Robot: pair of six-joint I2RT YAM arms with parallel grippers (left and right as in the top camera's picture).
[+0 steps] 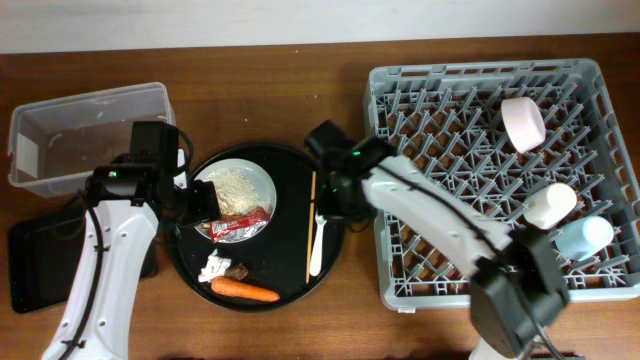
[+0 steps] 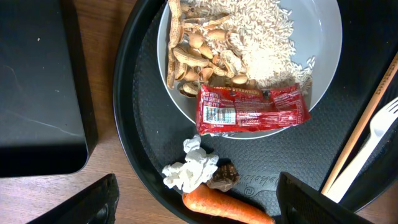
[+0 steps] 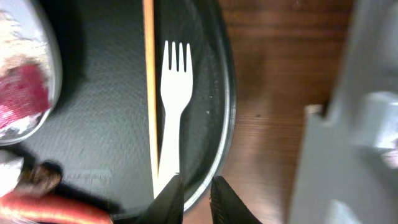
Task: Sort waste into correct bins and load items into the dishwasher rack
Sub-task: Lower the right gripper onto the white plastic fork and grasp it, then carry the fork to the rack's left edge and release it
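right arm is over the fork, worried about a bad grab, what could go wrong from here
1. The fork lies close beside the chopstick, so the right gripper may pinch both or flick the chopstick.
2. The wrapper rests on the plate over rice; the left gripper lifting it could scatter grains.

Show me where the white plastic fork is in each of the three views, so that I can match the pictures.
Overhead: the fork lies on the right part of the black tray.
Left wrist: the fork is at the right edge, slanted, partly cut off.
Right wrist: the fork is near the centre, tines toward the top.
Shared landmark: the wooden chopstick, lying just left of the fork in every view.
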